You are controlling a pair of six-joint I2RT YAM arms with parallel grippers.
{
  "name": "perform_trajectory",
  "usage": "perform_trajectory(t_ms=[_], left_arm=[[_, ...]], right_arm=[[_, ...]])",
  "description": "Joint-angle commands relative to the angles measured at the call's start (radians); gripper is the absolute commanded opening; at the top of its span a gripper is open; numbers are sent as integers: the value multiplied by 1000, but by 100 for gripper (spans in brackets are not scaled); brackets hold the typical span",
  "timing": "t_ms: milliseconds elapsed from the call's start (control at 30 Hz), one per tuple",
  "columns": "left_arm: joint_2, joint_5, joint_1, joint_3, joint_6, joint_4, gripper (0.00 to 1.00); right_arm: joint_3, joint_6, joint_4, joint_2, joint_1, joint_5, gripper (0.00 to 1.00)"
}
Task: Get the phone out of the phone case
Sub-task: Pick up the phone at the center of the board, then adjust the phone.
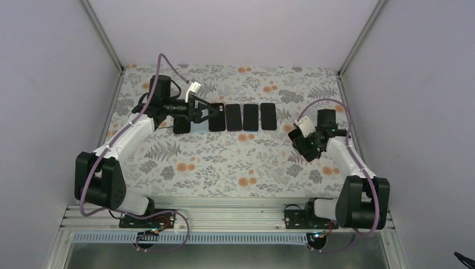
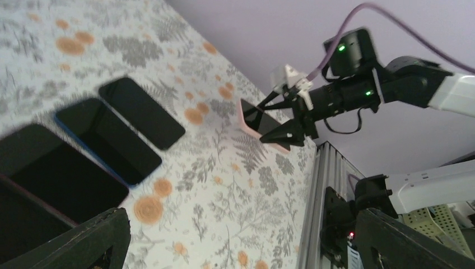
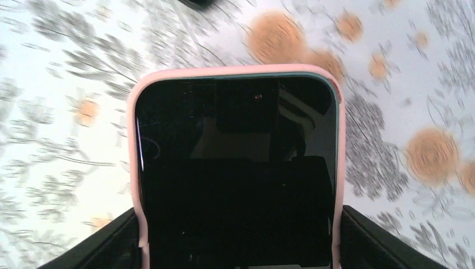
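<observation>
A black phone in a pink case (image 3: 237,168) is held above the flowered table, screen toward the right wrist camera. My right gripper (image 3: 238,238) is shut on its long edges, with one finger (image 3: 106,241) on each side. The same gripper (image 1: 297,136) is at the right of the table in the top view. In the left wrist view the pink-cased phone (image 2: 255,119) shows in the right gripper's jaws. My left gripper (image 1: 203,114) is open and empty, high over the left end of a row of phones, its fingers (image 2: 84,244) spread wide.
Several dark phones (image 1: 250,117) lie side by side at the middle back of the table; one has a blue case (image 2: 109,141). A dark phone or case (image 1: 182,125) lies under the left gripper. A metal rail (image 1: 224,210) runs along the near edge, and walls enclose the table.
</observation>
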Motion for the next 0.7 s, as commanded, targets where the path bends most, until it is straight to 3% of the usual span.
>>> perform_trajectory(t_ms=[0,200,433,667], left_arm=[[9,34,0,-92,-108,149,100],[57,49,-24,-155,-218,247,95],[153,63,-88,-122,-258,267,89],[224,108,-156,-64,-275,277,75]], right_arm=[[38,34,6,-76,101,-84,50],[67,102,27,-113,249,-86,50],[118,177,80,-114,411,-63,50],[160,220,128,-108,570,2,50]])
